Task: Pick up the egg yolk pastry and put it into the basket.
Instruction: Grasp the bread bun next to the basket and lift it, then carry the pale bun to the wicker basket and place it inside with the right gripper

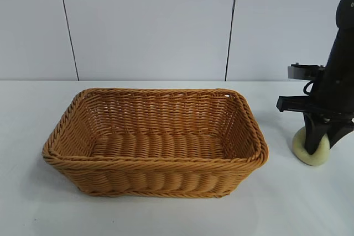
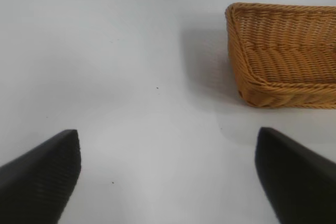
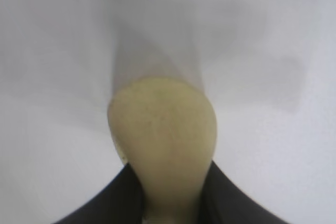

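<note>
The egg yolk pastry, a pale yellowish lump, rests on the white table just right of the basket. My right gripper comes straight down onto it and is shut on the pastry. In the right wrist view the pastry is squeezed narrow between the two black fingers. The orange-brown wicker basket holds nothing. My left gripper is open over bare table, with a corner of the basket farther off. The left arm does not show in the exterior view.
The white table runs back to a pale panelled wall. The right arm's black body rises at the table's right edge.
</note>
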